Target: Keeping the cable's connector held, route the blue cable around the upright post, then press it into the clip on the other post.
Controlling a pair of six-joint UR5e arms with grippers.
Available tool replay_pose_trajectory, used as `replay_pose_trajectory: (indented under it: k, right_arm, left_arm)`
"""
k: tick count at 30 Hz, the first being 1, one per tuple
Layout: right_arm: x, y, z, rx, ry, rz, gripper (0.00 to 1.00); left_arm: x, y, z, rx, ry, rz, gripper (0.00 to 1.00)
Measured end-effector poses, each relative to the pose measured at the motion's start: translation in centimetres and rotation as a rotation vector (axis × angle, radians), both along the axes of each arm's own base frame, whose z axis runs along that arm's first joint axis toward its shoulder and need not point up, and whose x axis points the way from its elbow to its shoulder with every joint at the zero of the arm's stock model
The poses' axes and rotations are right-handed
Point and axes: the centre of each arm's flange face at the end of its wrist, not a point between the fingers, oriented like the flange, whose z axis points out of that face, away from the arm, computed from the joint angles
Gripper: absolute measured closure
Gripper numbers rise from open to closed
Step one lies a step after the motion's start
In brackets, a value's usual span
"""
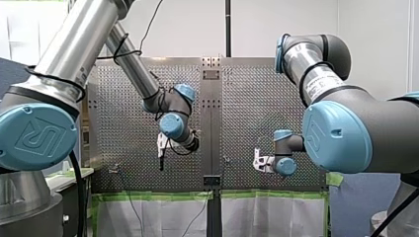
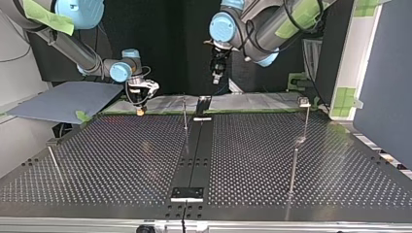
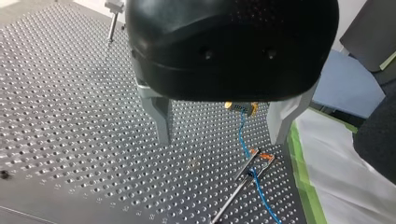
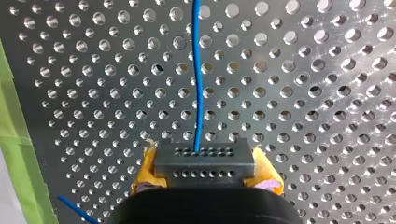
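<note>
In the right wrist view my right gripper is shut on the black connector, gripped between its yellow pads. The blue cable leaves the connector and runs ahead over the perforated table. The left wrist view shows my left gripper open with nothing between its metal fingers, hanging above the table. Beyond them I see the right gripper's yellow pads with the connector. From there the blue cable runs to a post's orange-marked clip and on past it.
The top view shows several thin upright posts: one near the middle rail, two at its right, one at its left. Green tape lines the table edge near the cable. A blue-grey board lies behind my right arm.
</note>
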Motion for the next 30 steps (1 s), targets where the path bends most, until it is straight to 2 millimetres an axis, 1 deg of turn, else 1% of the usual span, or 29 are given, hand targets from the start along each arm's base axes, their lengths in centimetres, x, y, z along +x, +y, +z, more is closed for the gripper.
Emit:
replay_pose_trajectory:
  k: [11,20,30]
  right_arm:
    - [0.0,0.1,0.2,0.011,0.011,0.001,1.00]
    - [-0.1,0.4,0.0,0.022,0.023,0.003,1.00]
    - [0.3,0.7,0.3,0.023,0.033,0.023,1.00]
  left_arm:
    - [-2.8,2.5,1.6,0.003,-0.020,0.044,0.00]
    - [-4.8,3.8,2.6,0.016,-0.034,0.043,0.00]
    - [-5.2,3.9,5.5,-0.016,-0.096,0.037,0.00]
